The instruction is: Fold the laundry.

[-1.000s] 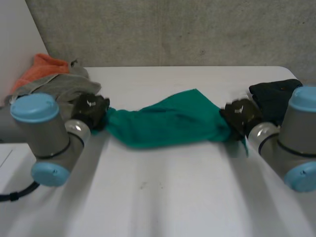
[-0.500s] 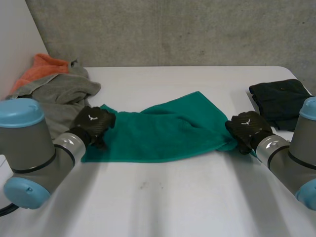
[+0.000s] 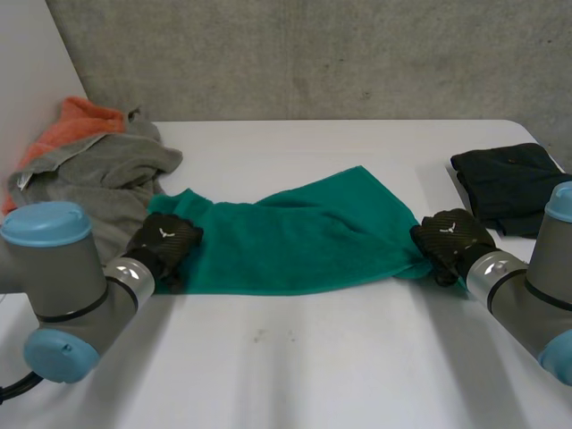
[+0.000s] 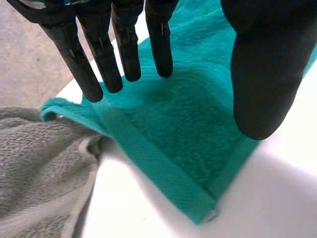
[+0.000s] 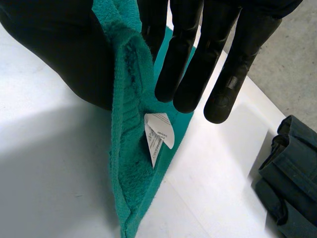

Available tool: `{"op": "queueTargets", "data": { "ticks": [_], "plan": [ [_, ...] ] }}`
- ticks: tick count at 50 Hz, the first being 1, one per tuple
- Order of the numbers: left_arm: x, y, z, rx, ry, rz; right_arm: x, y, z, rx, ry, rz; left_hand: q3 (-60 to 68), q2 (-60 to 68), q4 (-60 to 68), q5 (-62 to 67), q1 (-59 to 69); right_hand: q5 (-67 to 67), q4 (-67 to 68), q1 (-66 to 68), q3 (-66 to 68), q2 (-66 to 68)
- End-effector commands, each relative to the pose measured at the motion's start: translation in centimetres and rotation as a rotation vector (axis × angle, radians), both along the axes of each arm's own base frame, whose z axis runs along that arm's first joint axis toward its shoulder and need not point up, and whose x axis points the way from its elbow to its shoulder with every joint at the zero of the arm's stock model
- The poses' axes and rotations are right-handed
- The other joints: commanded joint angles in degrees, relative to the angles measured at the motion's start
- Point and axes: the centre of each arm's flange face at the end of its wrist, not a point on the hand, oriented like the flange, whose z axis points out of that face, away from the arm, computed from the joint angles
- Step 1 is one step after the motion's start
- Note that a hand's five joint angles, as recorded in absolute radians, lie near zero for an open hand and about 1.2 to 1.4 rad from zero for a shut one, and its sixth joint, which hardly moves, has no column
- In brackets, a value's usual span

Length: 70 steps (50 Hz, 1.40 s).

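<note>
- On my feed the green towel point(image 3: 295, 237) lies stretched across the middle of the table point(image 3: 295, 357). It's a bit rumpled, with one end at each hand.
- The left hand point(image 3: 165, 241) is over the towel's near left corner. On its wrist cam the fingers point(image 4: 126, 44) are straight and fanned out above the cloth, with the thumb off to one side. It isn't pinching anything, and that corner lies flat on the table under it.
- The right hand point(image 3: 451, 237) is at the towel's right end. The cloth's edge runs up between thumb and fingers point(image 5: 183, 64), so I read that as pinching the towel. The cloth bunches in toward it.
- A small white label point(image 5: 158, 131) sticks off the towel's edge just past those fingertips.
- A grey cloth point(image 3: 107, 174) is heaped at the table's far left corner, right up against the towel's far left corner. An orange cloth point(image 3: 80, 121) sits behind it.
- A dark garment point(image 3: 505, 183) lies folded at the right edge, near the right hand and apart from the towel.
</note>
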Motion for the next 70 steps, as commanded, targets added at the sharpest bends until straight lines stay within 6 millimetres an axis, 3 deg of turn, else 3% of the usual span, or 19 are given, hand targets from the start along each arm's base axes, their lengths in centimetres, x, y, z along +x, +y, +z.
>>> {"op": "queueTargets", "data": {
  "ticks": [1, 8, 12, 14, 18, 21, 24, 32, 36, 41, 43, 47, 49, 54, 58, 59, 65, 67, 70],
  "plan": [
    [0.0, -0.8, -0.7, -0.027, 0.011, 0.007, 0.0, 0.2, -0.1, 0.006, 0.002, 0.003, 10.89, 10.98, 11.61, 11.69, 10.73, 13.2, 11.86, 23.35, 12.25, 12.36],
    [-0.2, -1.2, -1.4, -0.023, 0.001, 0.002, 0.0, 0.3, -0.3, 0.011, 0.003, 0.003, 18.64, 18.73, 19.36, 19.44, 18.48, 13.2, 11.86, 23.35, 12.25, 12.36],
    [-0.3, -1.4, -1.6, -0.028, -0.009, -0.003, 0.0, 0.4, -0.4, 0.016, 0.004, 0.004, 31.4, 31.49, 32.12, 32.21, 31.25, 13.2, 11.86, 23.35, 12.25, 12.36],
    [-0.3, -1.5, -1.5, -0.035, -0.012, -0.003, -0.1, 0.4, -0.4, 0.015, 0.006, 0.003, 51.04, 51.13, 51.77, 51.85, 50.89, 13.2, 11.86, 23.35, 12.25, 12.36],
    [-0.3, -1.4, -0.8, -0.05, -0.015, 0.001, -0.2, 0.3, -0.3, 0.008, 0.014, -0.002, 52.27, 52.36, 52.99, 53.07, 52.11, 13.2, 11.86, 23.35, 12.25, 12.36],
    [-0.1, -1.0, 3.0, -0.122, 0.007, 0.026, -0.3, 0.2, 0.7, -0.022, 0.02, -0.006, 52.27, 52.36, 52.99, 53.07, 52.11, 13.2, 11.86, 23.35, 12.25, 12.36],
    [0.3, 0.7, 6.7, -0.153, 0.022, 0.041, -0.4, 0.8, 4.1, -0.081, 0.034, 0.008, 52.27, 52.36, 52.99, 53.07, 52.11, 13.2, 11.86, 23.35, 12.25, 12.36],
    [2.1, 6.0, 12.6, -0.014, 0.008, 0.055, -2.6, 3.6, 10.4, -0.088, 0.287, 0.073, 52.27, 52.36, 52.99, 53.07, 52.11, 13.2, 11.86, 23.35, 12.25, 12.36],
    [2.9, 8.2, 12.8, 0.133, -0.04, 0.053, -3.7, 5.6, 11.9, -0.055, 0.432, 0.133, 52.27, 52.36, 52.99, 53.07, 52.11, 13.2, 11.86, 23.35, 12.25, 12.36],
    [3.1, 9.0, 11.9, 0.226, -0.072, 0.054, -3.7, 6.4, 11.6, -0.028, 0.484, 0.179, 52.27, 52.36, 52.99, 53.07, 52.11, 13.2, 11.86, 23.35, 12.25, 12.36],
    [3.0, 8.5, 11.3, 0.231, -0.074, 0.054, -3.6, 6.3, 11.1, -0.01, 0.478, 0.18, 52.27, 52.36, 52.99, 53.07, 52.11, 13.2, 11.86, 23.35, 12.25, 12.36],
    [2.3, 5.7, 8.6, 0.234, -0.082, 0.065, -2.6, 4.2, 6.8, 0.076, 0.465, 0.197, 52.27, 52.36, 52.99, 53.07, 52.11, 13.2, 11.86, 23.35, 12.25, 12.36],
    [1.5, 3.1, 8.1, 0.185, -0.061, 0.061, -2.1, 3.1, 5.8, 0.061, 0.469, 0.187, 52.27, 52.36, 52.99, 53.07, 52.11, 13.2, 11.86, 23.35, 12.25, 12.36],
    [-0.8, -2.4, 9.1, 0.025, -0.011, 0.051, -0.5, -1.2, 6.5, -0.117, 0.49, 0.083, 52.27, 52.36, 52.99, 53.07, 52.11, 13.2, 11.86, 23.35, 12.25, 12.36],
    [-2.5, -7.2, 13.1, -0.213, 0.078, 0.051, 1.2, -5.5, 9.8, -0.357, 0.456, -0.02, 52.27, 52.36, 52.99, 53.07, 52.11, 13.2, 11.86, 23.35, 12.25, 12.36],
    [-2.8, -8.0, 14.4, -0.278, 0.101, 0.05, 1.7, -7.0, 12.1, -0.485, 0.415, -0.056, 52.27, 52.36, 52.99, 53.07, 52.11, 13.2, 11.86, 23.35, 12.25, 12.36],
    [-3.8, -11.1, 26.9, -0.894, 0.334, 0.076, 2.8, -9.7, 21.2, -0.963, 0.235, -0.176, 52.27, 52.36, 52.99, 53.07, 52.11, 13.2, 11.86, 23.35, 12.25, 12.36],
    [-3.9, -11.0, 28.3, -0.969, 0.368, 0.079, 2.8, -9.2, 24.6, -1.131, 0.173, -0.197, 52.27, 52.36, 52.99, 53.07, 52.11, 13.2, 11.86, 23.35, 12.25, 12.36],
    [-4.2, -10.6, 28.6, -0.976, 0.38, 0.073, 3.0, -8.4, 25.9, -1.204, 0.143, -0.183, 52.27, 52.36, 52.99, 53.07, 52.11, 13.2, 11.86, 23.35, 12.25, 12.36]
  ]
}}
